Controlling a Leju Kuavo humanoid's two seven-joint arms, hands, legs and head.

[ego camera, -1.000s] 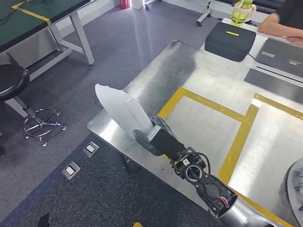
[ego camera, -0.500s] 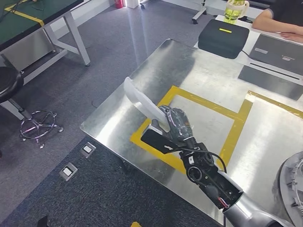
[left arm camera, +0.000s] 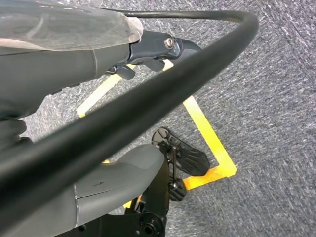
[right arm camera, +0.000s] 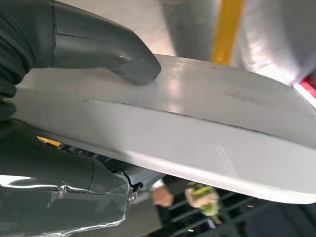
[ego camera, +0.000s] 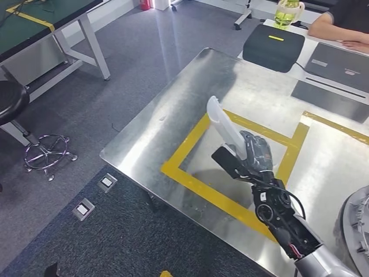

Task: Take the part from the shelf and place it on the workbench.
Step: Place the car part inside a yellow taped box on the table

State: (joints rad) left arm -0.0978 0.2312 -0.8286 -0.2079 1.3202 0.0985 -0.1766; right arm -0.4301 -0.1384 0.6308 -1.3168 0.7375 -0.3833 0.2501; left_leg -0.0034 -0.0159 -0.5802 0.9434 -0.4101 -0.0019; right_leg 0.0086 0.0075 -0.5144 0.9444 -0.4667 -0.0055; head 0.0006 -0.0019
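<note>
Steel workbench (ego camera: pixel 183 109) with a yellow taped square (ego camera: pixel 209 193) — above it the right hand (ego camera: pixel 256 153) clamps its fingers on the white part (ego camera: pixel 224 124), thumb (right arm camera: pixel 111 49) pressing its face — left hand (left arm camera: pixel 59 64) fingers unclear.

The head view looks forward and down from high on the robot onto the workbench (ego camera: pixel 174 121) and the floor beside it. The right wrist view sits close behind the right hand (right arm camera: pixel 74 64), just beside the part (right arm camera: pixel 209 133), which the head view also shows (ego camera: pixel 224 124). The left wrist view looks down past the left hand (left arm camera: pixel 56 64) at the floor (left arm camera: pixel 272 98).
</note>
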